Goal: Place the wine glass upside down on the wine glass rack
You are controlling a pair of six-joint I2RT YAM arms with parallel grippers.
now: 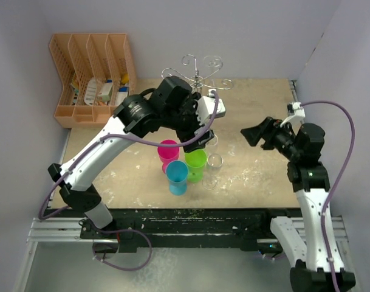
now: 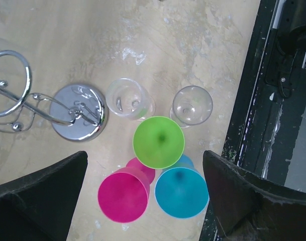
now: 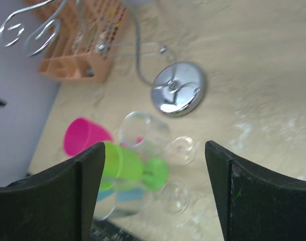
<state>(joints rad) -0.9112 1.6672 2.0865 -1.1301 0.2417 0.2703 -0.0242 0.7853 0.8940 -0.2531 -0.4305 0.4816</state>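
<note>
While the left gripper (image 2: pixel 145 153) gapes over wine glasses (image 2: pixel 192 104) beside the rack (image 2: pixel 77 111), the right gripper (image 3: pixel 154 145) hangs spread above open table (image 1: pixel 257 176).

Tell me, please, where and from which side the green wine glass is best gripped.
Probably by its bowl, from straight above. The green wine glass stands upright, mouth up, its stem hidden under the bowl and crowded by the pink glass and blue glass. The open left gripper hovers over it, and the bowl's flanks facing its fingers look free.
</note>
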